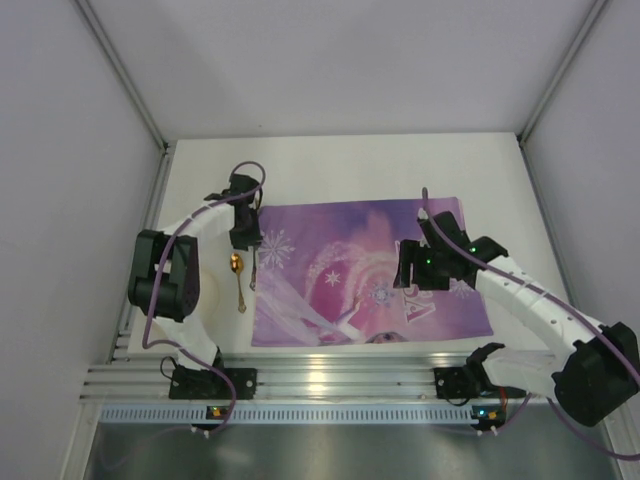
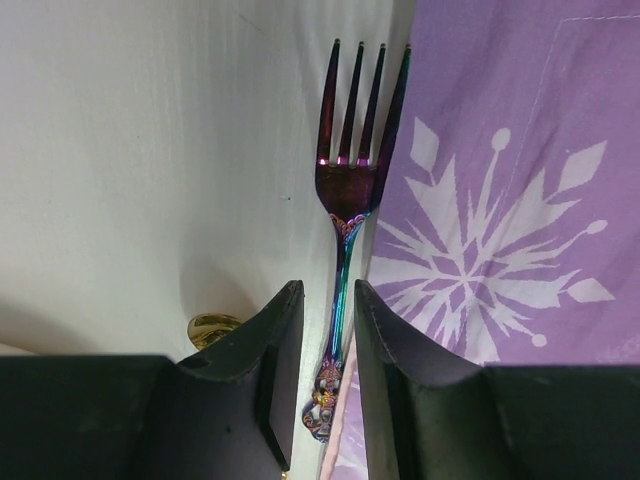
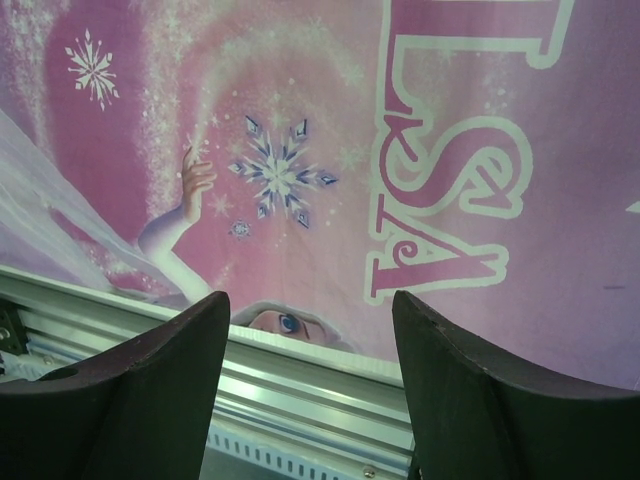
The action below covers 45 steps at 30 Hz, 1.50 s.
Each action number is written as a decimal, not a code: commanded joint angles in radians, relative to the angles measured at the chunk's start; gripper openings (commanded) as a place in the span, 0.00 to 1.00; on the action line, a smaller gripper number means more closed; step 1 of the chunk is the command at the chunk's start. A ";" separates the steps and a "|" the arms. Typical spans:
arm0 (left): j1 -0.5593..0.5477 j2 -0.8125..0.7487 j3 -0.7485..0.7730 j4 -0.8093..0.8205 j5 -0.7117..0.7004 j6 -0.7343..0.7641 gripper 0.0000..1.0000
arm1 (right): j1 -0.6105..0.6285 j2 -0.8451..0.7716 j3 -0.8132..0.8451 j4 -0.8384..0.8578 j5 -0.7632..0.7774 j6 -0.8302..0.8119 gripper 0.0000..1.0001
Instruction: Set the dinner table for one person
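An iridescent fork (image 2: 352, 180) lies flat on the white dinner table (image 2: 150, 150), right along the left edge of the purple snowflake placemat (image 2: 500, 200). My left gripper (image 2: 328, 300) hovers over the fork's handle with its jaws a narrow gap apart. The handle lies between them and neither jaw touches it. From above, the left gripper (image 1: 245, 238) is at the placemat's (image 1: 340, 270) far left corner. My right gripper (image 3: 310, 320) stands open and empty over the placemat's lettering; in the top view the right gripper (image 1: 408, 268) is right of centre.
A gold spoon (image 1: 237, 270) lies on the table left of the fork; its bowl (image 2: 212, 328) shows beside my left finger. An aluminium rail (image 1: 320, 375) runs along the near table edge, just below the placemat. Grey walls enclose the table (image 1: 330, 165).
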State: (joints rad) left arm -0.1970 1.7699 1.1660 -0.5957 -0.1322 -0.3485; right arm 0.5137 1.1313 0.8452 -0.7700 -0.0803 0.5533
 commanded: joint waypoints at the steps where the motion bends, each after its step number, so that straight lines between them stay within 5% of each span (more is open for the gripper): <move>1: 0.005 -0.026 0.040 0.022 0.020 0.006 0.32 | -0.012 0.010 0.025 0.038 -0.001 0.004 0.67; 18: 0.005 0.080 0.009 0.040 -0.030 -0.007 0.24 | -0.027 0.022 0.028 0.041 -0.007 -0.021 0.66; 25: 0.007 0.109 0.038 0.020 -0.079 0.011 0.00 | -0.032 0.018 0.023 0.040 -0.010 -0.021 0.66; 30: 0.013 0.089 0.102 -0.036 -0.156 0.037 0.00 | -0.034 0.004 0.023 0.035 -0.013 -0.024 0.66; 33: 0.013 0.054 0.162 -0.090 -0.227 0.048 0.00 | -0.035 -0.004 0.025 0.037 -0.019 -0.023 0.70; 38: 0.010 -0.025 0.227 -0.151 -0.212 0.051 0.00 | -0.035 -0.011 0.031 0.037 -0.029 -0.029 0.98; 45: -0.041 -0.188 0.178 -0.164 -0.133 -0.023 0.00 | -0.035 -0.027 0.040 0.034 -0.042 -0.032 1.00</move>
State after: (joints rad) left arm -0.2073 1.6825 1.3495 -0.7341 -0.3016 -0.3298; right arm 0.4923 1.1408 0.8455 -0.7624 -0.1078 0.5316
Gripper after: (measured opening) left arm 0.032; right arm 0.996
